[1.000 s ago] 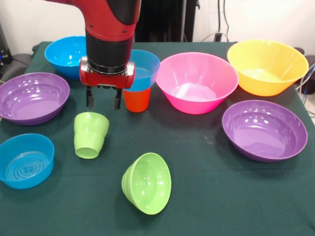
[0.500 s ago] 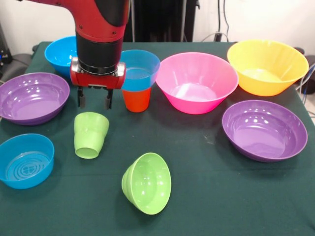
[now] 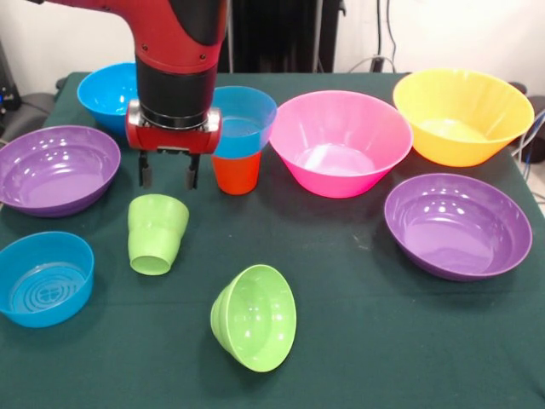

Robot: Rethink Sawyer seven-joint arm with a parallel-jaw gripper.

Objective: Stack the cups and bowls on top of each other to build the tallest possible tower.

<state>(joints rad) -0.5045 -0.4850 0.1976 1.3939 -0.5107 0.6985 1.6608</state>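
Your gripper (image 3: 168,177) hangs with its fingers spread, empty, above the green cup (image 3: 155,233) lying tipped toward the table's (image 3: 358,341) left edge. The cup looks light, stiff and slippery, so I'd pinch across its ridged wall. Right of it, 1 blue bowl (image 3: 243,119) sits on the orange cup (image 3: 236,172), toward the far edge.

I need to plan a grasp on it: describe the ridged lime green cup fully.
The lime green cup is a small glossy plastic tumbler with stepped ridges. It lies on its side, its closed base facing the camera. It lies alone on the green tablecloth, touching nothing else. The open gripper hangs above it, apart from it.
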